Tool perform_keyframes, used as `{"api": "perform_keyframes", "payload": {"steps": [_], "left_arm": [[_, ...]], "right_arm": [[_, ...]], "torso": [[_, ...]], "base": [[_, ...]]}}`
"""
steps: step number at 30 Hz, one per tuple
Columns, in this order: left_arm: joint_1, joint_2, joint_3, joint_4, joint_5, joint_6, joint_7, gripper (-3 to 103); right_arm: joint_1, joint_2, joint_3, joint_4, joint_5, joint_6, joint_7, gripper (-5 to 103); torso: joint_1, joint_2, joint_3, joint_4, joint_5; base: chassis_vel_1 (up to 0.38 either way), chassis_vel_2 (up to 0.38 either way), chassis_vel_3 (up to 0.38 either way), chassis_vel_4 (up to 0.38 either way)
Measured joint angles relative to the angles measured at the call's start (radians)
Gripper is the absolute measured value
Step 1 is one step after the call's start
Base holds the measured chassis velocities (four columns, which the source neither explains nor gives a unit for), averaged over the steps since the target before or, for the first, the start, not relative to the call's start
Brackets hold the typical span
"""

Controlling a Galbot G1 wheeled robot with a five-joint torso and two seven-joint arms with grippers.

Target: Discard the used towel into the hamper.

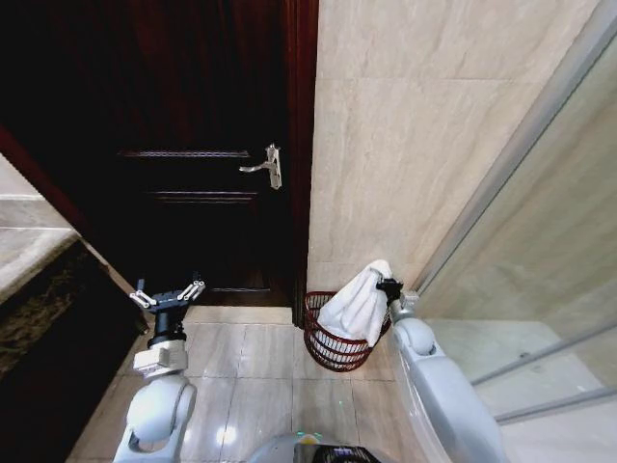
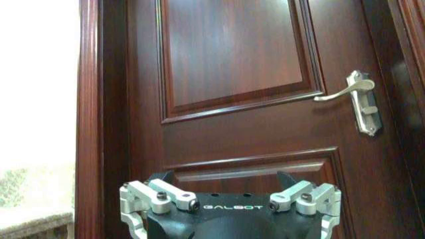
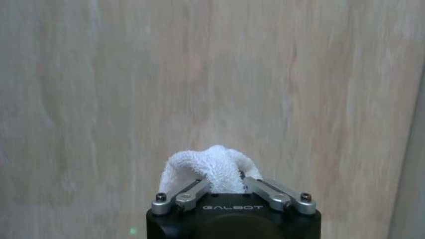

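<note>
A white towel (image 1: 359, 304) hangs from my right gripper (image 1: 387, 284), which is shut on its top corner. The cloth drapes down into the round reddish-brown openwork hamper (image 1: 328, 347) standing on the tiled floor by the wall. In the right wrist view a bunched tuft of towel (image 3: 209, 167) sticks out between the closed fingers (image 3: 189, 191), facing the beige wall. My left gripper (image 1: 168, 295) is held up at the left, open and holding nothing, pointing at the dark door; its spread fingers (image 2: 156, 194) show in the left wrist view.
A dark wooden door (image 1: 193, 145) with a silver lever handle (image 1: 267, 166) stands to the left of the hamper. A beige tiled wall (image 1: 415, 145) is at the right, with a glass shower partition (image 1: 540, 270) beyond. A stone counter edge (image 1: 29, 241) lies at the left.
</note>
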Motion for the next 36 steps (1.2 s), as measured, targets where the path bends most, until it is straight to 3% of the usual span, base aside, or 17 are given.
{"api": "perform_keyframes", "payload": {"steps": [12,25,36], "left_arm": [[-0.008,0.011,0.032,0.010,0.008,0.039,0.000,100],[0.007,0.007,0.032,0.006,0.017,0.035,0.001,100],[0.016,0.011,0.016,-0.006,0.013,0.022,0.001,100]], "right_arm": [[-0.025,-0.009,0.025,0.061,-0.002,0.005,0.001,4],[0.005,0.002,-0.022,0.066,0.003,0.009,0.004,4],[0.059,0.034,-0.057,-0.038,0.030,0.025,0.002,4]], "torso": [[-0.003,-0.006,-0.003,-0.0002,0.0003],[-0.028,-0.063,-0.034,-0.0001,0.0001],[-0.044,-0.100,-0.057,-0.0003,0.0000]], "base": [[0.000,0.000,0.000,0.000],[0.000,0.000,0.000,0.000],[0.000,0.000,0.000,0.000]]}}
